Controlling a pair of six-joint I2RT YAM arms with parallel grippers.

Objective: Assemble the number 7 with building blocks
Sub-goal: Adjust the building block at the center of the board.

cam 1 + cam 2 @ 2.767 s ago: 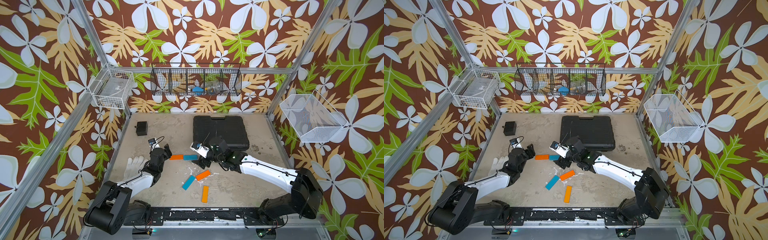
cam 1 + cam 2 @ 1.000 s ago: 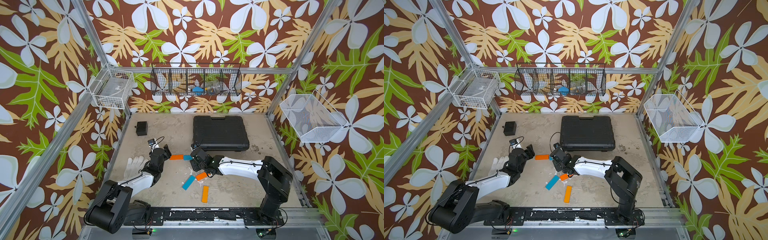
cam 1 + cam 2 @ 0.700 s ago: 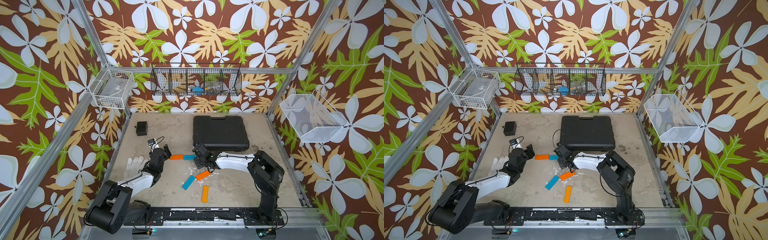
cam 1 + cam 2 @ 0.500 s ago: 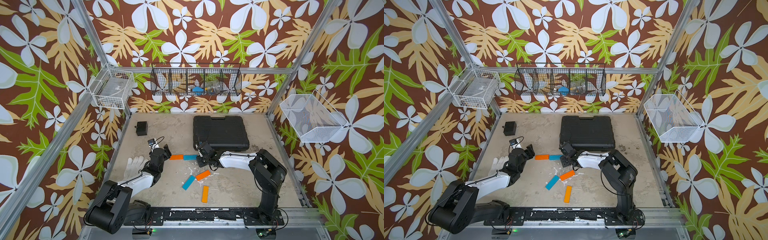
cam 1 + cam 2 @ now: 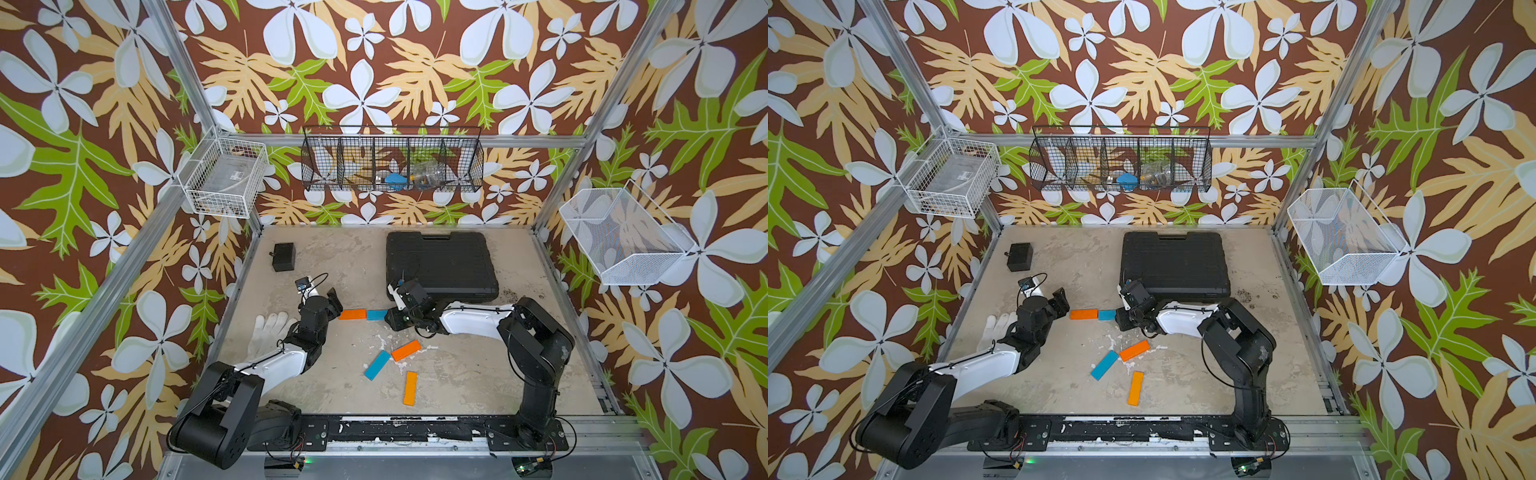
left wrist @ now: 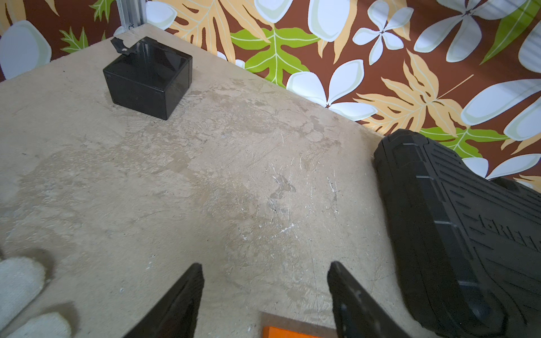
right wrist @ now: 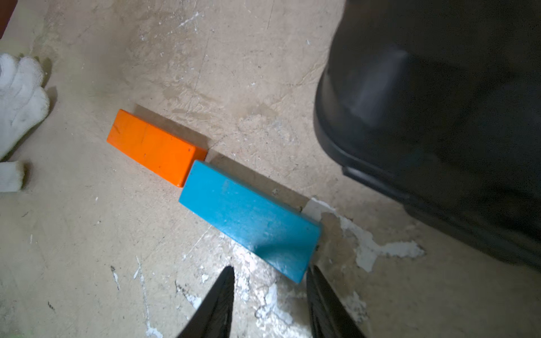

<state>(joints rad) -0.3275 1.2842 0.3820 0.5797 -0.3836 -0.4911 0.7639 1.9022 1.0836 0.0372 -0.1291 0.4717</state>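
Walls (image 5: pixel 374 62): brown floral wallpaper, white flowers, green and tan leaves. Aluminium frame posts (image 5: pixel 188 70) upper left, upper right. Floor (image 5: pixel 345 257): beige, scuffed, white-flecked

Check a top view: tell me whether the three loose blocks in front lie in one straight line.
No, the loose sky-blue rectangular block, the tilted orange rectangular block and the nearest orange rectangular block point three different ways.

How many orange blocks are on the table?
3. The row's orange block lies end to end with a blue block; the tilted orange block lies mid-table beside the loose blue block; the front orange block lies closest to the robot. None seems hidden.
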